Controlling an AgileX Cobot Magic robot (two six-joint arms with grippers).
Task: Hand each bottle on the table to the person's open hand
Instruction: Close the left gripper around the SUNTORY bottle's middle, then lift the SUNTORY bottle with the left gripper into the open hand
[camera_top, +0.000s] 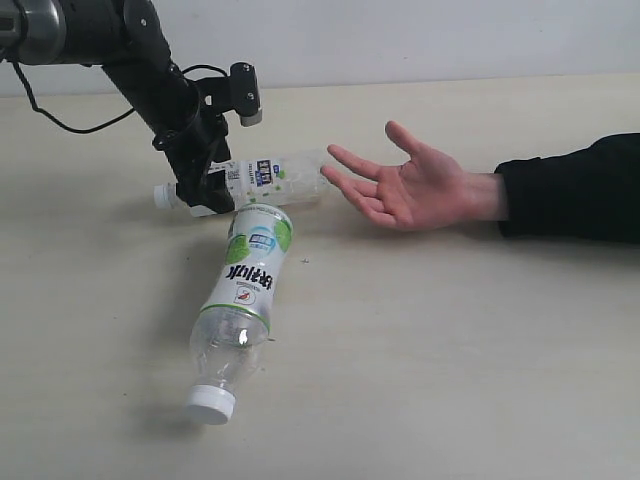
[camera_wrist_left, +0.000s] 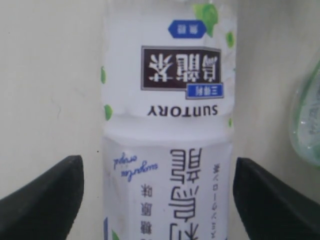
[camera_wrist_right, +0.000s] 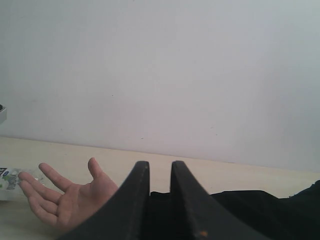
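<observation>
1. Pale cream table (camera_top: 450, 350) and a white wall (camera_top: 400, 35) are filling the exterior view. The person's open hand (camera_top: 405, 190) is lying palm up, fingers spread, apparently to receive a bottle. The Suntory bottle (camera_top: 265, 178) is lying on its side with its base just short of the hand's fingertips. The left gripper (camera_top: 205, 190) is straddling that bottle at the end away from the hand. A green-labelled bottle (camera_top: 245, 290) is lying to the left of the hand, its base just beside the Suntory bottle and its cap pointing away.
2. In the left wrist view, the jaws are standing wide on either side of the label, with bare table showing on one side. I judge this to be lining up rather than gripping. The hand is out of view.
3. In the right wrist view, the right gripper (camera_wrist_right: 160, 165) is hanging over the hand's black sleeve (camera_wrist_right: 250, 210). It is narrow and holding nothing, probably parked clear.
</observation>
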